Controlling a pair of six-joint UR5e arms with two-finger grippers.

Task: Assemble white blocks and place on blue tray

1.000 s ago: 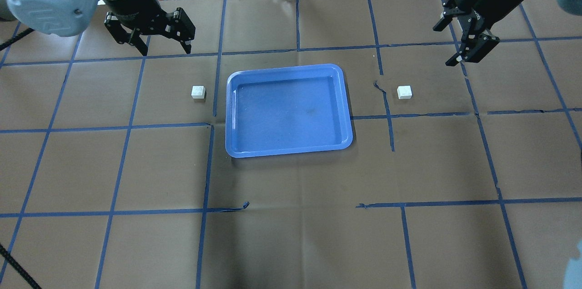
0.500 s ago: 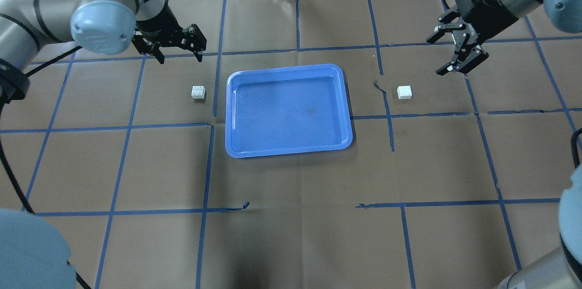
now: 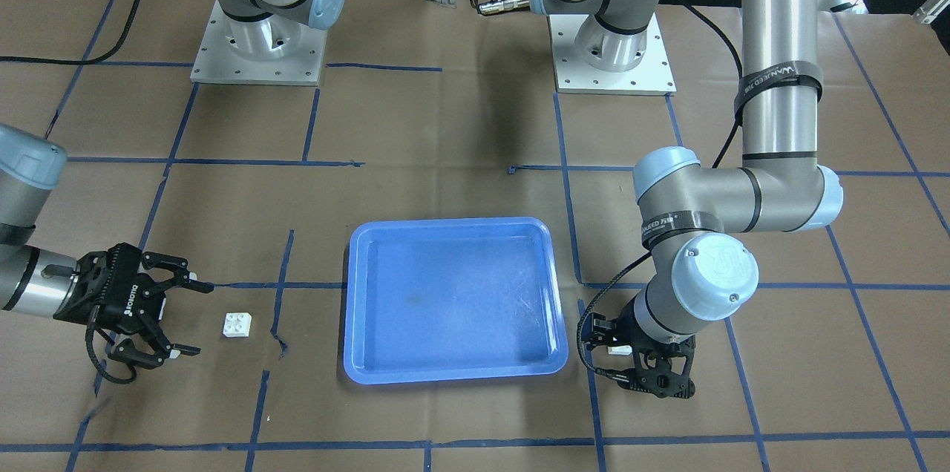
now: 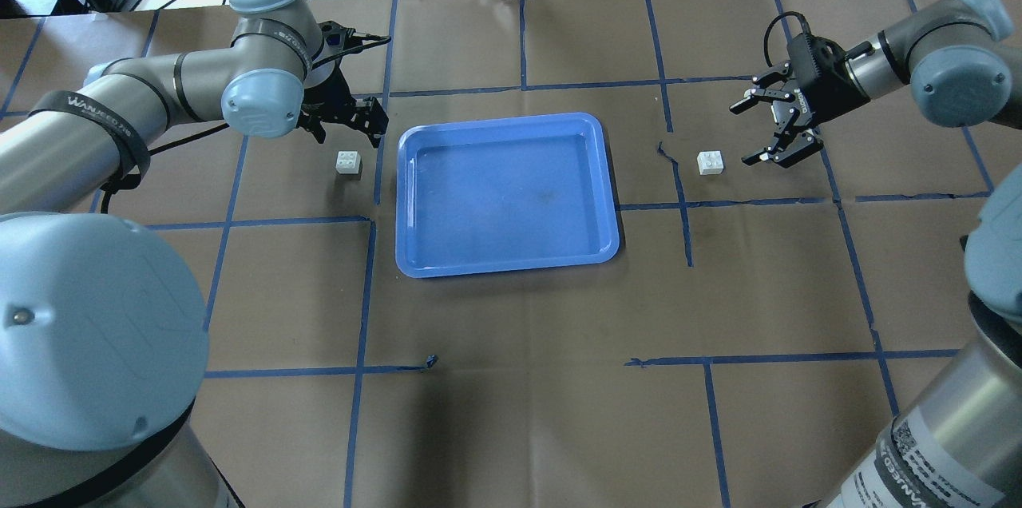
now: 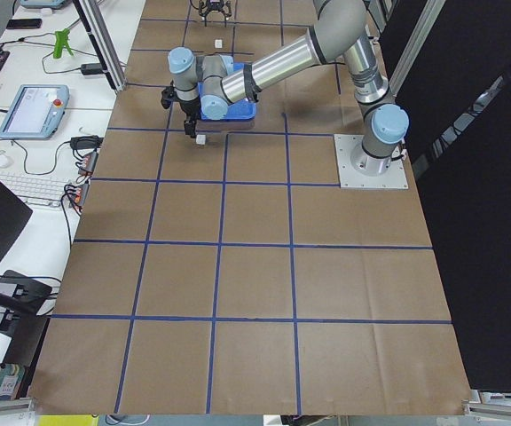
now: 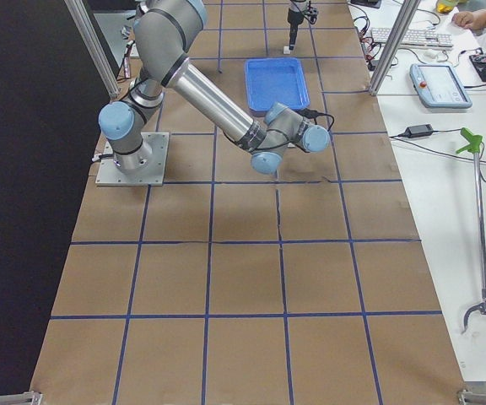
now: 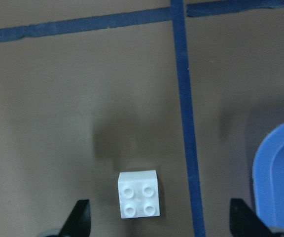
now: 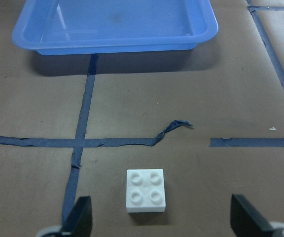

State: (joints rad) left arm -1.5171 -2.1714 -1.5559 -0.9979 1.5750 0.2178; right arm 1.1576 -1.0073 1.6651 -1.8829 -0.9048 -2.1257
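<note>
Presently, the first white block (image 4: 347, 162) is seen studs up on the brown paper (image 4: 519, 412), just beside the blue tray (image 4: 511, 196) on the robot's left. The second white block (image 4: 710, 162) is laid studs up off the tray's opposite side, beyond a strip of blue tape (image 4: 681, 196). Both are kept outside the tray and well apart from each other. The left gripper (image 4: 348, 139) is held over the first block, jaws spread wide, nothing grasped. The right gripper (image 4: 741, 134) is likewise spread and unloaded, its fingertips aimed at the second block, near it but not touching.
</note>
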